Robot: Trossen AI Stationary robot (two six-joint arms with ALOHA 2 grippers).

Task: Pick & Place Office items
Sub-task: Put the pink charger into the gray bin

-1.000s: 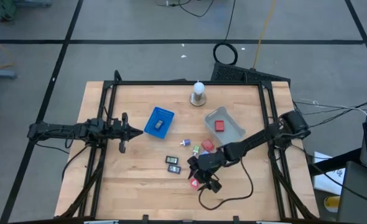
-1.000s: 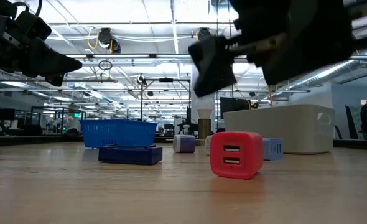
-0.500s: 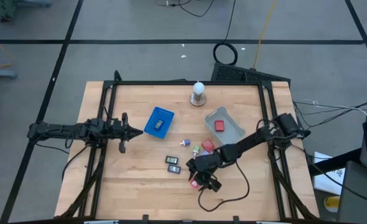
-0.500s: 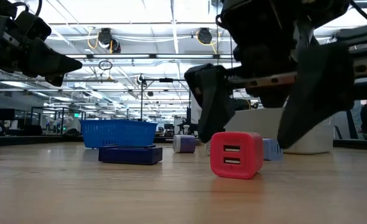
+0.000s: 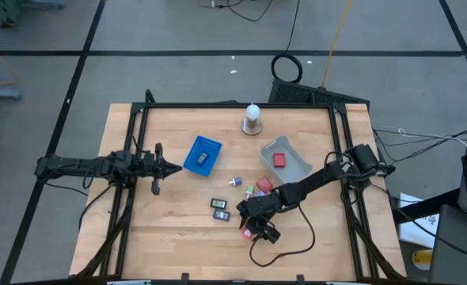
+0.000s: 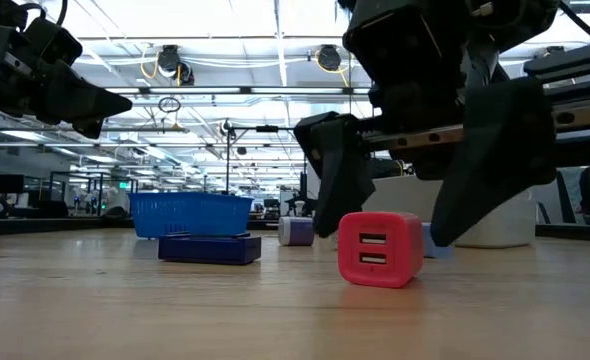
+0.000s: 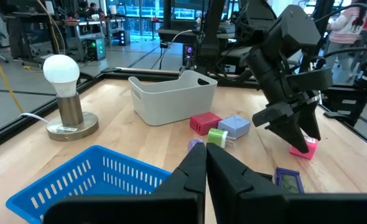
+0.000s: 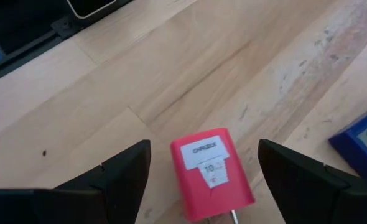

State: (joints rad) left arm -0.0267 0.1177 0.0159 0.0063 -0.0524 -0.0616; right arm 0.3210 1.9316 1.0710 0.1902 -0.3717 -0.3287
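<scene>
Your right gripper (image 6: 387,205) hangs wide open, holding nothing, its fingers straddling the red charger block (image 6: 379,248) on the table just beneath, evidently lined up to close on it (left gripper (image 5: 156,168) waits well apart, pinched shut).

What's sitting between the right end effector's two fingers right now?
The red charger block, on the table and not yet touched by the open right end effector, seen in the right wrist view.

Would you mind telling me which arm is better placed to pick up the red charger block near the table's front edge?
The right. Its hand is open with its fingers on either side of the red charger block. The left hand is shut, far across the table beside the blue basket.
</scene>
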